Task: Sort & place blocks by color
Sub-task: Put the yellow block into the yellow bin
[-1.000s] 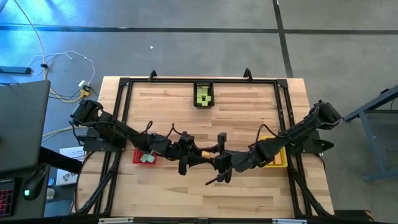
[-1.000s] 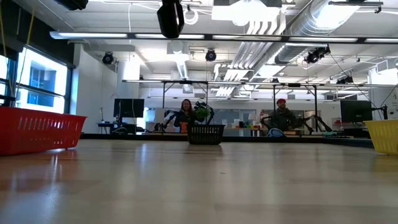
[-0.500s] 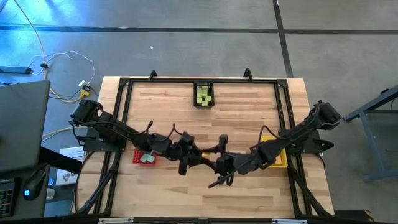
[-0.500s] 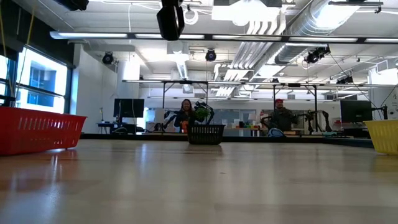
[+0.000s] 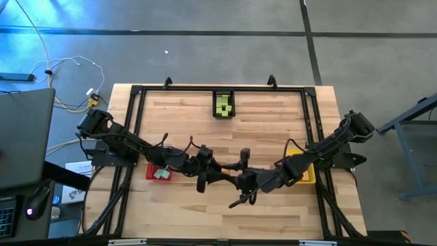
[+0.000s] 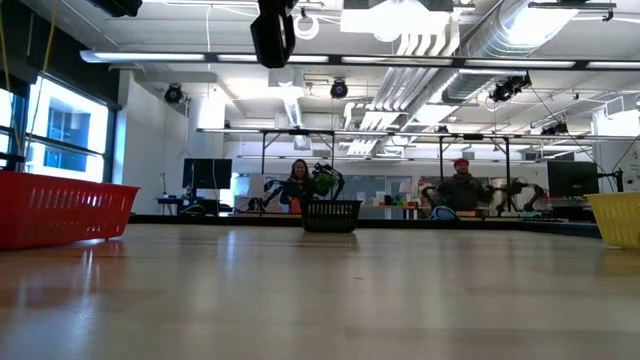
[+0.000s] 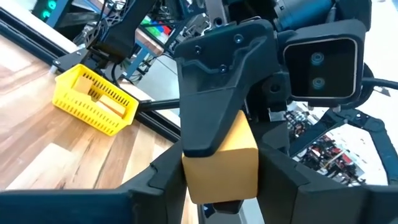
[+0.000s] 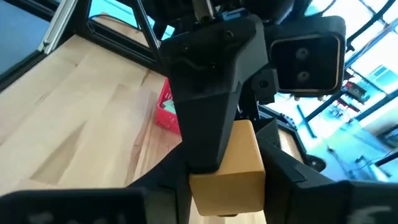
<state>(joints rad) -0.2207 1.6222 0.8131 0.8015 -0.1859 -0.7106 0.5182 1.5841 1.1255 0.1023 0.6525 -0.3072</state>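
Observation:
An orange block (image 5: 225, 169) is held in the air above the middle of the table, between my two grippers, which meet tip to tip. My left gripper (image 5: 217, 169) comes from the table's left and my right gripper (image 5: 233, 175) from its right; both are shut on the block. The block fills the middle of the left wrist view (image 7: 221, 162) and of the right wrist view (image 8: 227, 165). Lime green blocks lie in the black bin (image 5: 223, 104). Mint-teal blocks lie in the red bin (image 5: 159, 172). My left gripper pinches the orange block between its two fingers, one on each of two opposite sides (image 7: 194, 177). It comes about level from the table's left. The block is lifted clear of the table. My right gripper's finger (image 7: 214, 93) lies over the block's other face. My right gripper pinches the same block between its two fingers, on two opposite sides (image 8: 200, 186), coming about level from the table's right. Its fingers stand crosswise to my left gripper's, whose finger (image 8: 208, 87) lies over the block's face between them. The block hangs clear of the table.
The yellow bin (image 5: 302, 172) stands at the table's right, partly under my right arm. It also shows in the low view (image 6: 617, 220), with the red bin (image 6: 60, 208) and the black bin (image 6: 331, 215). A black frame (image 5: 136, 109) rims the table. People sit in the room behind.
My right gripper has edged a little toward the table's left, closer against my left gripper. The orange block stays in the air between them.

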